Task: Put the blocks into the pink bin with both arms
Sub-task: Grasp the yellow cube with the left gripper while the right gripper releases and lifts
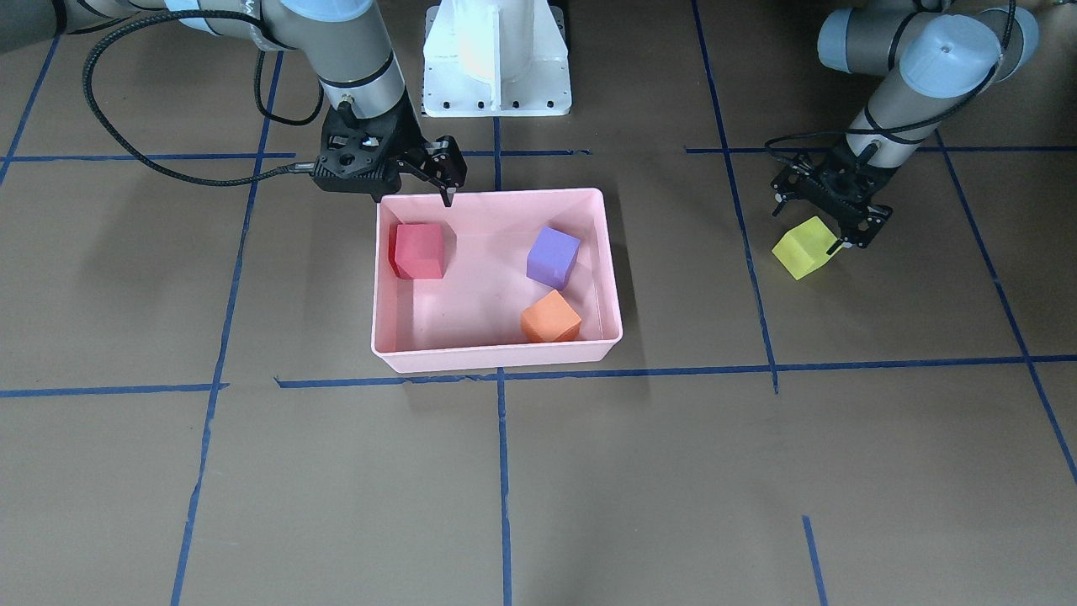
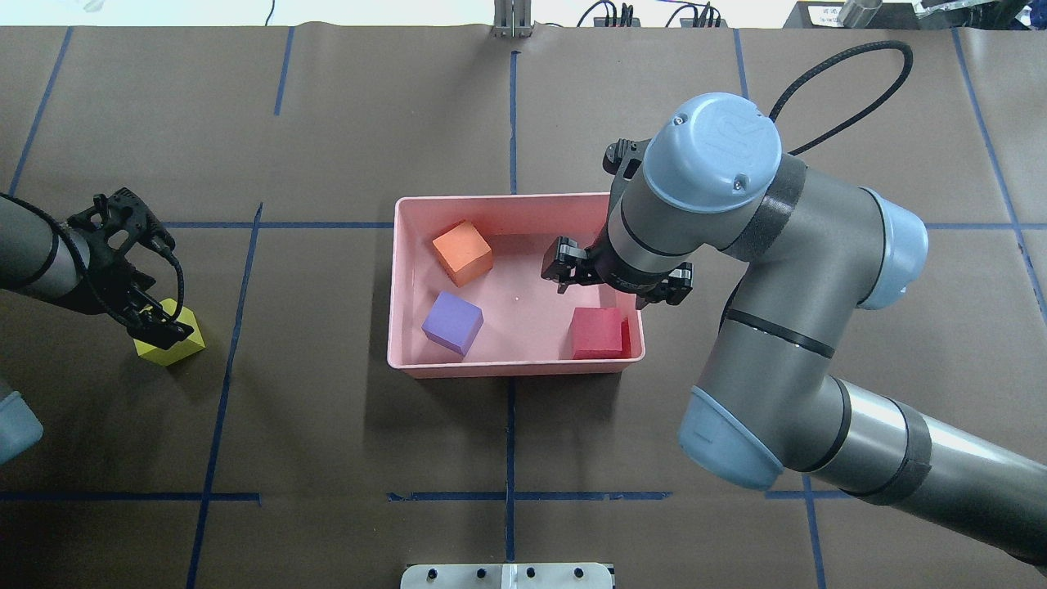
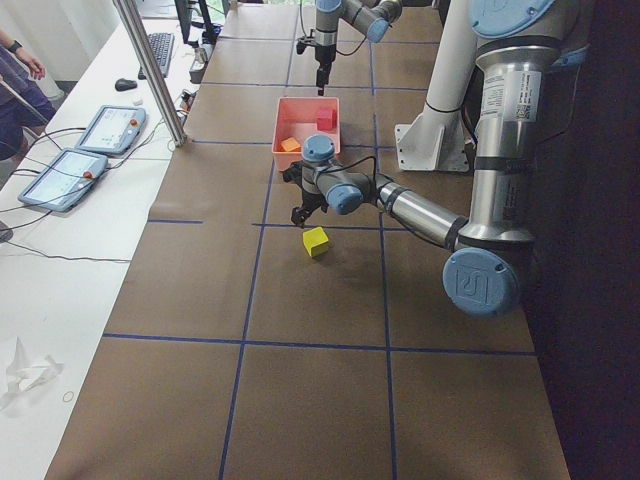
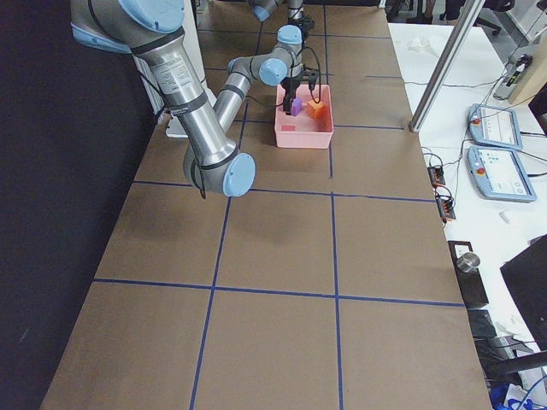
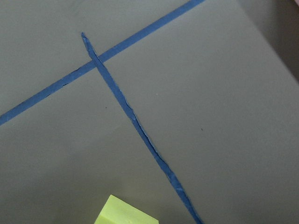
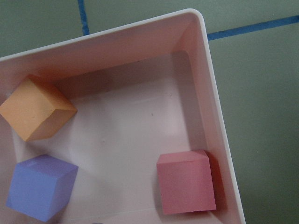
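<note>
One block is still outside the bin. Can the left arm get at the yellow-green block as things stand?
Probably yes: the left gripper hangs just above the yellow-green block, which sits alone on bare table with nothing between them.

Grey arms [image 2: 818, 237], light-blue joint caps [image 2: 707, 151], black braided cables [image 2: 909, 64]

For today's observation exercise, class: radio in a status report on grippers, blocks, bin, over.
Right gripper open, empty, over pink bin. Left gripper open at yellow-green block, on table outside bin. Red block, purple block, orange block inside. Nothing seen blocking.
</note>
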Motion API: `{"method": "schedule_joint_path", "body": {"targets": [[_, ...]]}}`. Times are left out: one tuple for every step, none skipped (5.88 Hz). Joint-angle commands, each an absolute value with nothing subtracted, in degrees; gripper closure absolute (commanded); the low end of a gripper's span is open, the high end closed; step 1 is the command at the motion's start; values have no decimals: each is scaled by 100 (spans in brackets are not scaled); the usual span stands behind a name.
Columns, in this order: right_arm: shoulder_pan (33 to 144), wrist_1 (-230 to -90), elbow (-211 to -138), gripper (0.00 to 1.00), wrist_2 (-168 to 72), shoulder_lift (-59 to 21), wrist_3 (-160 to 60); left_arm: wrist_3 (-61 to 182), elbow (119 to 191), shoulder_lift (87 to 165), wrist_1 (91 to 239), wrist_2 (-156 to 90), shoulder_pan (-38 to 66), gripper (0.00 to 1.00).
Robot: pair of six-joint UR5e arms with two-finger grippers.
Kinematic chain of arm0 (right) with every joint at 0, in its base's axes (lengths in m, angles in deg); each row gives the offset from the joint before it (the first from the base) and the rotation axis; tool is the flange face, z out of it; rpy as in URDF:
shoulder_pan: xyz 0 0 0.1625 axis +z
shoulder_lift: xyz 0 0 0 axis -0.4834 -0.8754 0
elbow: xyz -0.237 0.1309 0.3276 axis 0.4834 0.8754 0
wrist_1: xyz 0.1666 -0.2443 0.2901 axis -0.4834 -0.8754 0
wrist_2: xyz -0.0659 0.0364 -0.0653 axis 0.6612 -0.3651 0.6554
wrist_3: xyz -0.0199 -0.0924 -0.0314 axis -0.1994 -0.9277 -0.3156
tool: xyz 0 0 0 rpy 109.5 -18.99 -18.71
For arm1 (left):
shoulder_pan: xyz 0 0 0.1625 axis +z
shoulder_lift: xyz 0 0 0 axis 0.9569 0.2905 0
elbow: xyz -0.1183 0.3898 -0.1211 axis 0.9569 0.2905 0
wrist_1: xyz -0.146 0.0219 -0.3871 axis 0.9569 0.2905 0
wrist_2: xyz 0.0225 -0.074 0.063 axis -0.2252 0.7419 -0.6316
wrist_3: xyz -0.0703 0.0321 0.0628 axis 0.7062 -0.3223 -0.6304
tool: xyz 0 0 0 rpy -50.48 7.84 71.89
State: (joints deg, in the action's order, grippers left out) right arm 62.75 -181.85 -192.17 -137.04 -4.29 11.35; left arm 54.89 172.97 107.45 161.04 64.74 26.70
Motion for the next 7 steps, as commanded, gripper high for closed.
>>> {"method": "schedule_joint_path", "body": {"targets": [[6266,-18185,-19242,0,-13703,-467,1123,5165,17156,10744,16114,6478,2679,0],[6266,-18185,-19242,0,-13703,-511,1123,5147,17085,10744,16114,6478,2679,0],[6257,-18185,-19242,0,-13703,-520,1123,5147,16936,10761,16114,6478,2697,0],[6248,-18177,-19242,0,-13694,-563,1123,5147,16857,10762,16105,6478,2714,0],[6240,-18176,-19242,0,-13694,-607,1123,5147,16760,10762,16105,6487,2715,0],[6222,-18176,-19242,0,-13685,-634,1123,5182,16759,10762,16105,6652,2723,0],[6213,-18168,-19242,0,-13676,-678,1123,5208,16664,10762,16105,6967,2732,0]]}}
